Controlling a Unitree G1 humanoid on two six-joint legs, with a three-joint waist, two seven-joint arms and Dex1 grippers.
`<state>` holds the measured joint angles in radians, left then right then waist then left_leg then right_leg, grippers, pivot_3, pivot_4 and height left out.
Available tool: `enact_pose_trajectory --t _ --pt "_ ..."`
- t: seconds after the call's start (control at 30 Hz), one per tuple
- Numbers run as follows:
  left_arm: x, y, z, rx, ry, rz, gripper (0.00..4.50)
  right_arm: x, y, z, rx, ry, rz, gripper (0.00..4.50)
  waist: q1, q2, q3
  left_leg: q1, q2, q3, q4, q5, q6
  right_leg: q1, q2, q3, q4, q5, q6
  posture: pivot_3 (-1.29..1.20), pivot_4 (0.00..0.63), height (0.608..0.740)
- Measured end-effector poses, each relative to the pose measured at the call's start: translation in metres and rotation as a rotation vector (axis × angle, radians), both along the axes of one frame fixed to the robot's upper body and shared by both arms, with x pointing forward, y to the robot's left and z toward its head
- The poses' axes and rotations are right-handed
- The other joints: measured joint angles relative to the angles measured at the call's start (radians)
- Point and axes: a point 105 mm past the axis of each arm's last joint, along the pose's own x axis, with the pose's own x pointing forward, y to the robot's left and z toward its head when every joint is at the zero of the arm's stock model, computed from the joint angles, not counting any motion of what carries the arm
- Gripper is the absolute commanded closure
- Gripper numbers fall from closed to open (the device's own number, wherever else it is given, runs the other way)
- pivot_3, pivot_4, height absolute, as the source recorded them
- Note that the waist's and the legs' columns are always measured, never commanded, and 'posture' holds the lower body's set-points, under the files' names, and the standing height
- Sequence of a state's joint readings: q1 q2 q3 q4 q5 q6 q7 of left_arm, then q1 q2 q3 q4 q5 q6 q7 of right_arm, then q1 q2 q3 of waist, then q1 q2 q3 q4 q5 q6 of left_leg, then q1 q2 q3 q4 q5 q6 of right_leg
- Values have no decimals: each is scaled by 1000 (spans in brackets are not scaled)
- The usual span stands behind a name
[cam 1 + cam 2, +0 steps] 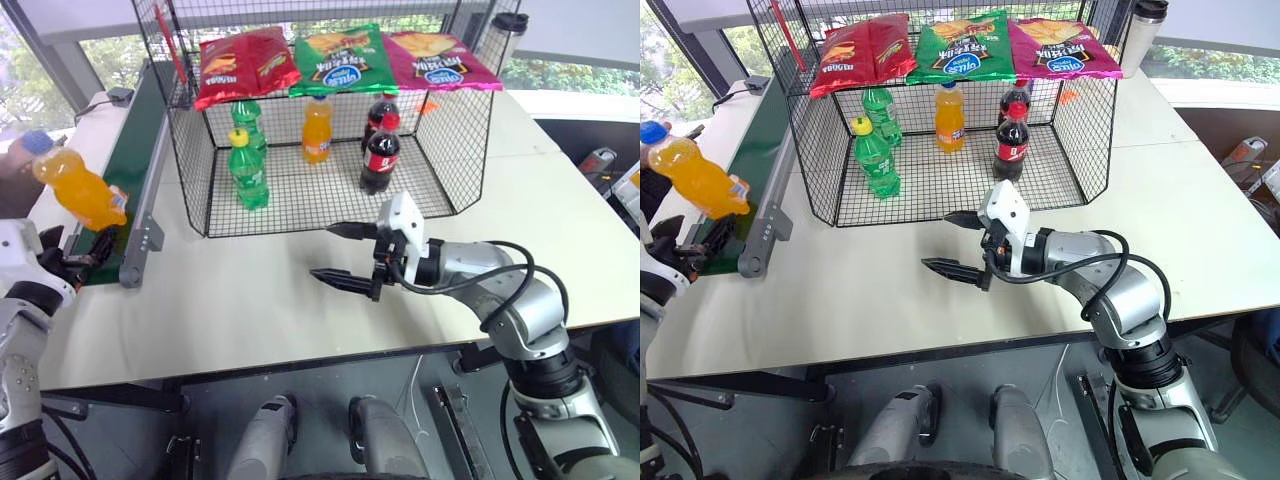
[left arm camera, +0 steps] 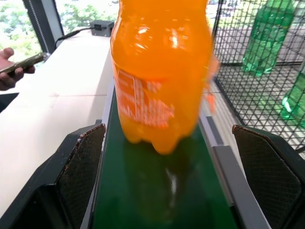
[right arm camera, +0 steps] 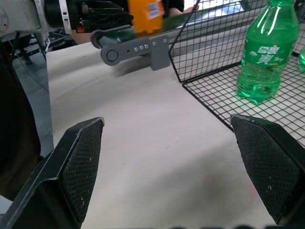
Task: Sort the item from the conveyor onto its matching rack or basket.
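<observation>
Orange bottle (image 1: 78,187) stands upright on the conveyor (image 1: 130,160), ahead of the left gripper (image 1: 82,256)'s wide-open, empty fingers; right gripper (image 1: 342,254) likewise spread, empty.

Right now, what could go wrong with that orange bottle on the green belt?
The orange bottle stands upright near the end of the conveyor, so it might topple off before the open left gripper closes around it. The rack already holds bottles, among them a green bottle near the front, so setting the orange one inside could knock one over.
</observation>
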<state>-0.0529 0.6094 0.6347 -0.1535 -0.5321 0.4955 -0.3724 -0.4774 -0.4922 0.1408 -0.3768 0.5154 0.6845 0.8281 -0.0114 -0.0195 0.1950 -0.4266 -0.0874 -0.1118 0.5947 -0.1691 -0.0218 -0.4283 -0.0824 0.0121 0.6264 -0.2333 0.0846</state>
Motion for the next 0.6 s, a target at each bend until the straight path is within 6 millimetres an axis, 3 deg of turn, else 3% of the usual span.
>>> enact_pose_trajectory --t 0.2,0.37,0.53,0.6 --pt "6 -2 -6 20 26 1 0 -1 0 1 0 -6 -4 132 0 0 0 0 0 0 0 0 0 0 0 0 0 0 0 0 150 739" --pt "7 -10 -14 18 52 -53 1495 -1 0 0 -1 -5 -11 0 1 0 0 0 0 0 0 0 0 0 0 0 0 0 0 0 150 739" --pt "8 -15 -10 -38 29 -98 1494 0 0 0 -1 -5 -13 0 2 0 0 0 0 0 0 0 0 0 0 0 0 0 0 0 150 739" --pt "12 -13 3 -59 -18 -91 1494 0 0 0 -1 -6 -12 0 1 -2 0 -1 0 -1 0 0 0 0 0 -1 0 0 0 0 150 739"
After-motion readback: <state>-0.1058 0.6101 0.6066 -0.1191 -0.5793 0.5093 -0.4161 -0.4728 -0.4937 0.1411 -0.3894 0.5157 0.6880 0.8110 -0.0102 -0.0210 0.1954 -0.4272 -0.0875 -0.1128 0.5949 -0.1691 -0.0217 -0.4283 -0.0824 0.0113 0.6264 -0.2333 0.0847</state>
